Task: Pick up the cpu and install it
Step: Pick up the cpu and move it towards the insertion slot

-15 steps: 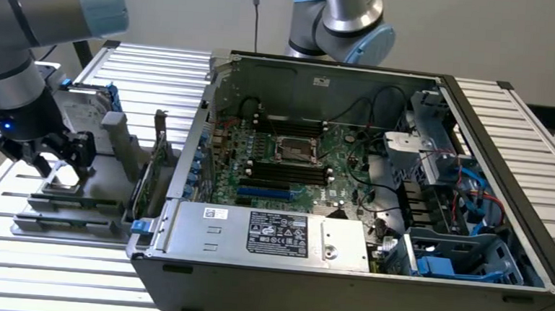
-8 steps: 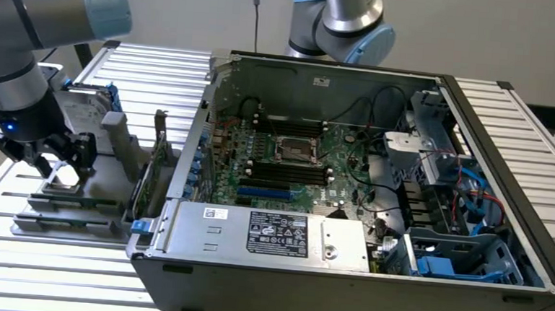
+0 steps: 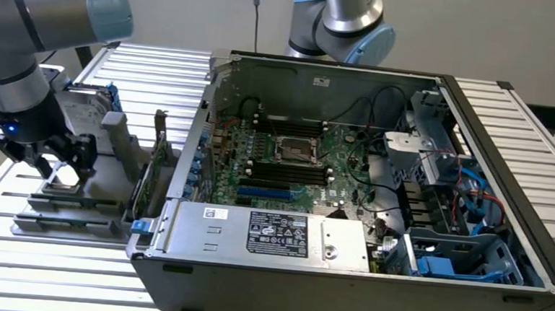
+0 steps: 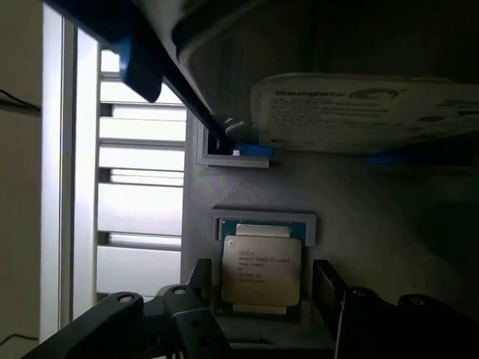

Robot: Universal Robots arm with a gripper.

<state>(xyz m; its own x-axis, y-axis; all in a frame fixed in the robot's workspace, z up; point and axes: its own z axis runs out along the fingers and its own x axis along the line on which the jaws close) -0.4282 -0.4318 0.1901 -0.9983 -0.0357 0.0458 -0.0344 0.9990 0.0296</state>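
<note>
The cpu (image 4: 262,273) — small, square, silvery-topped with printed text — lies flat in a grey holder's (image 4: 263,219) recess.

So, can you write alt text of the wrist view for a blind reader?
A small, silvery-grey square cpu lies in a grey holder's recess, between the black fingers of the open end effector. Beyond it rests a rectangular hard drive with a white label.

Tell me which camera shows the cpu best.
The wrist view: the cpu faces the camera, its printed metal top plain, lying in a grey holder inside the open gripper. The exterior view catches just a sliver of it under the gripper.
</note>
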